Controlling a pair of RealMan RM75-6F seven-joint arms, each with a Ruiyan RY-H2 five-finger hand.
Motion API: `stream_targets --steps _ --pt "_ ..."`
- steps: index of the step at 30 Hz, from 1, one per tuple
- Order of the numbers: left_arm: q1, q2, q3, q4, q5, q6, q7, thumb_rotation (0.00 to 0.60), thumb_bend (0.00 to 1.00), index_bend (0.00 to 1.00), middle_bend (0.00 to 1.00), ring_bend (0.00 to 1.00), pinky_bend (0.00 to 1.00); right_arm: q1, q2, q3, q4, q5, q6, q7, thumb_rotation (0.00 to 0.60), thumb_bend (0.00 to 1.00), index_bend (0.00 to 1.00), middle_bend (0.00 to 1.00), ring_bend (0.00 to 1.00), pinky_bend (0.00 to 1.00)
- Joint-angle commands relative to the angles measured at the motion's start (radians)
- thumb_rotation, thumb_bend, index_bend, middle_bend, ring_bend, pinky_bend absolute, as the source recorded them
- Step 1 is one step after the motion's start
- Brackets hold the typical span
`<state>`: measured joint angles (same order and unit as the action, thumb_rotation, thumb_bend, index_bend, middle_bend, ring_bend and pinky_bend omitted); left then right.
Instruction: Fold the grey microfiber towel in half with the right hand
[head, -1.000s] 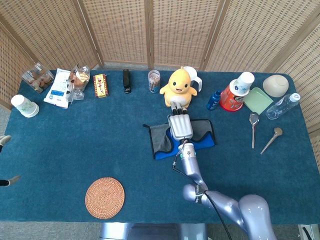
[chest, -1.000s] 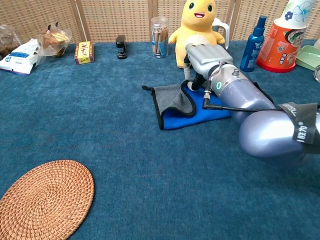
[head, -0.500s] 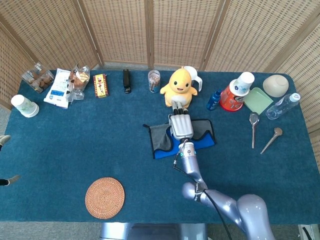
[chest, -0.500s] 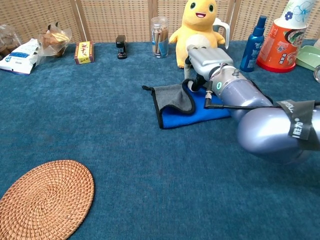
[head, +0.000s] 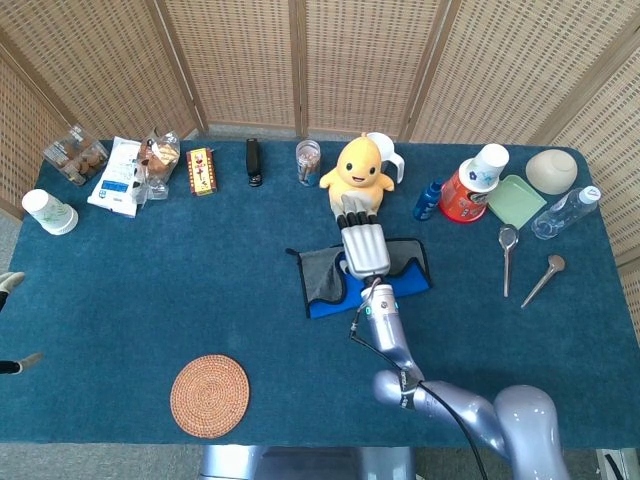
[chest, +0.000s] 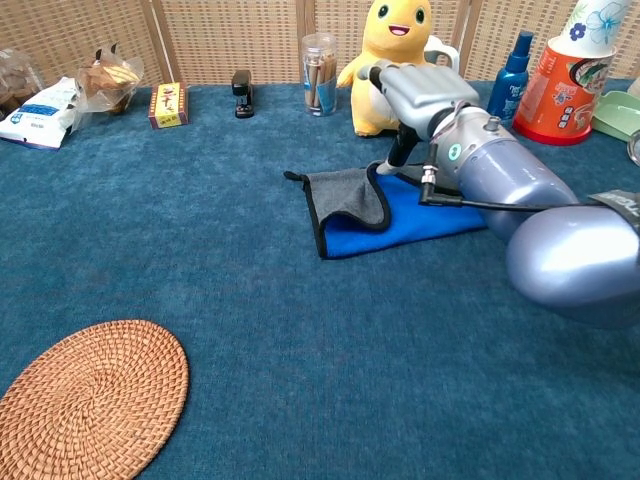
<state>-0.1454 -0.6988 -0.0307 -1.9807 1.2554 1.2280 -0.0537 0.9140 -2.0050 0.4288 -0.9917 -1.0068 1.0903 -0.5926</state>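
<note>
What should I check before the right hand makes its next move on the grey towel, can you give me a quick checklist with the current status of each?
1. Right hand over the towel: ok, it hovers above the towel's far edge.
2. Fingers holding cloth: no, the hand is spread open.
3. Fold progress: not ok, one grey flap lies turned over the blue side, but the edges do not meet.
4. Clearance behind: not ok, the yellow plush duck sits right beyond the fingers.
5. Space toward the robot: ok, bare table in front of the towel; the woven coaster lies well off to the side.
6. Left hand out of the way: ok, at the far left, well away from the towel.
</note>
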Motion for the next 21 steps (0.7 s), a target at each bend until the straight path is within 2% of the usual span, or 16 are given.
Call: stream_targets --steps 1,4,12,21 --pt "0.001 0.0 0.001 0.0 0.002 0.001 0.0 0.6 0.1 0.0 0.0 0.0 0.0 -0.031 0.034 -0.027 -0.056 -0.037 0.033 0.028 0.6 0.09 0.0 0.0 0.0 0.22" --pt "0.002 0.0 0.002 -0.001 0.007 0.002 -0.003 0.6 0.1 0.0 0.0 0.0 0.0 -0.071 0.075 -0.065 -0.118 -0.085 0.065 0.072 0.6 0.09 0.06 0.0 0.0 0.22" --pt "0.003 0.0 0.006 -0.005 0.018 0.004 0.0 0.6 0.1 0.0 0.0 0.0 0.0 -0.157 0.199 -0.16 -0.243 -0.197 0.114 0.145 0.6 0.09 0.34 0.0 0.0 0.22" --pt "0.002 -0.005 0.009 -0.011 0.02 0.004 0.015 0.6 0.1 0.0 0.0 0.0 0.0 -0.186 0.244 -0.196 -0.192 -0.228 0.1 0.164 0.6 0.09 0.28 0.0 0.0 0.22"
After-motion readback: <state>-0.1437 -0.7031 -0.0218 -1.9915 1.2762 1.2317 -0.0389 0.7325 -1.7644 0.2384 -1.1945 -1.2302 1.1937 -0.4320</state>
